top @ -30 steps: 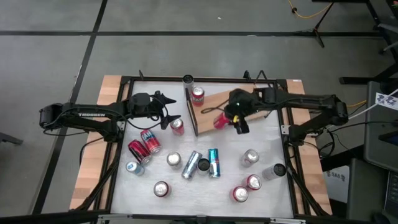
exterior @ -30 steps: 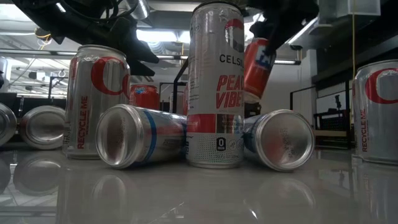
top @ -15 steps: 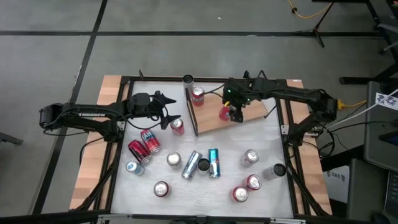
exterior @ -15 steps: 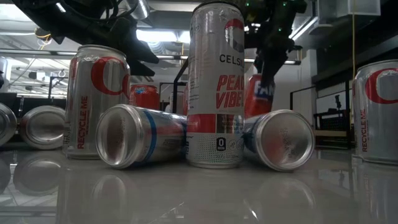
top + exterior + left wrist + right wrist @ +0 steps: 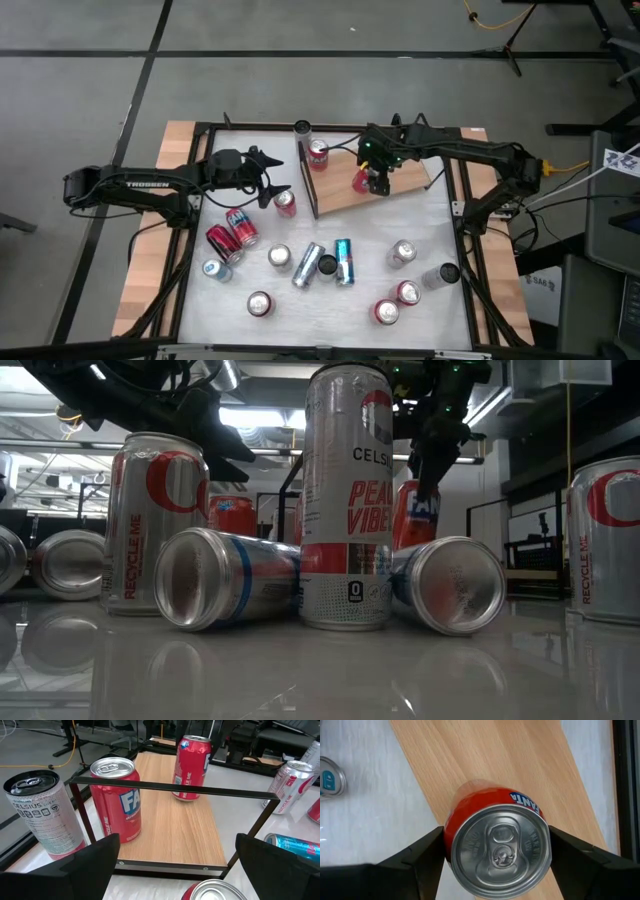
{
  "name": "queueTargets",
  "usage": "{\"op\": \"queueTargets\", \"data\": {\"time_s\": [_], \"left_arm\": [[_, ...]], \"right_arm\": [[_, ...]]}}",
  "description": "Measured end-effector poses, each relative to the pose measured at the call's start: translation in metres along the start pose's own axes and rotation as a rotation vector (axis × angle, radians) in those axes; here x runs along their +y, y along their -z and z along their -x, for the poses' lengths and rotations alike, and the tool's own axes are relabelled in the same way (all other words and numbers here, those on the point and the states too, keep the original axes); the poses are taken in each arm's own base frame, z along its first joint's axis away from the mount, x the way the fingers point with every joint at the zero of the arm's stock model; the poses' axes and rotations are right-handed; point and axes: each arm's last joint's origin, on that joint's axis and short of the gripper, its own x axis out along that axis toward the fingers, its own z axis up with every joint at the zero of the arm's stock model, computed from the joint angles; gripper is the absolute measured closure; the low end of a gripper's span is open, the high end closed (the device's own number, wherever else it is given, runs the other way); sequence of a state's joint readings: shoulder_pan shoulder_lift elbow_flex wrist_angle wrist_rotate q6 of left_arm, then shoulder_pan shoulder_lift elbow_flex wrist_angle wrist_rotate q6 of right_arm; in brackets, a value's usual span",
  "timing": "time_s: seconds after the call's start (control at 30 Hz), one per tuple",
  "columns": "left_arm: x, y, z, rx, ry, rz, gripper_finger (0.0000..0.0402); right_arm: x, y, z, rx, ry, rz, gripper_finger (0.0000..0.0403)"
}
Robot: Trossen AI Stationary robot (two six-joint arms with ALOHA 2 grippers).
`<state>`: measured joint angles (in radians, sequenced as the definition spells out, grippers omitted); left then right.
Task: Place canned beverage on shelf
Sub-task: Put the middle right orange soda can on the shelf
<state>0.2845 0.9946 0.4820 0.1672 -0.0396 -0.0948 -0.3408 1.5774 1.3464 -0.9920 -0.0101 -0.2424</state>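
Observation:
A red canned beverage [image 5: 361,181] stands upright on the shelf [image 5: 400,185], a light-brown board with a thin dark rail [image 5: 309,180] at its left short edge. My right gripper [image 5: 372,172] is over it, shut on the can [image 5: 497,847]. A second red can [image 5: 318,153] stands on the shelf's far left corner. My left gripper [image 5: 280,175] hovers open to the left of the rail, facing the shelf [image 5: 170,825], with nothing between its fingers. My right gripper pinches the red can's upper side wall [image 5: 451,837] between its two fingers [image 5: 427,855], one on each opposite side just below the top rim. The fingers come from above, pointing steeply down. The can [image 5: 192,767] is upright, its base on the shelf board.
A grey can [image 5: 302,128] stands on the white table just beyond the shelf's far left corner. Another red can [image 5: 285,203] stands close under my left gripper. Several cans, standing and lying [image 5: 308,265], are scattered over the table's near half [image 5: 347,495].
My right gripper has gone down and a little toward the table's far edge with the red can and has rolled. The can, tilted and lifted clear a second ago, now stands upright on the shelf board. Nothing has moved in the last half second.

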Motion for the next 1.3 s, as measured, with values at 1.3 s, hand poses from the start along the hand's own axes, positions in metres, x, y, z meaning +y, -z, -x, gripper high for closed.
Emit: {"op": "queueTargets", "data": {"time_s": [1.3], "left_arm": [[0.000, 0.000, 0.000, 0.000, 0.000, 0.000, 0.0013]], "right_arm": [[0.001, 0.007, 0.009, 0.017, 0.006, 0.027, 0.0012]]}}
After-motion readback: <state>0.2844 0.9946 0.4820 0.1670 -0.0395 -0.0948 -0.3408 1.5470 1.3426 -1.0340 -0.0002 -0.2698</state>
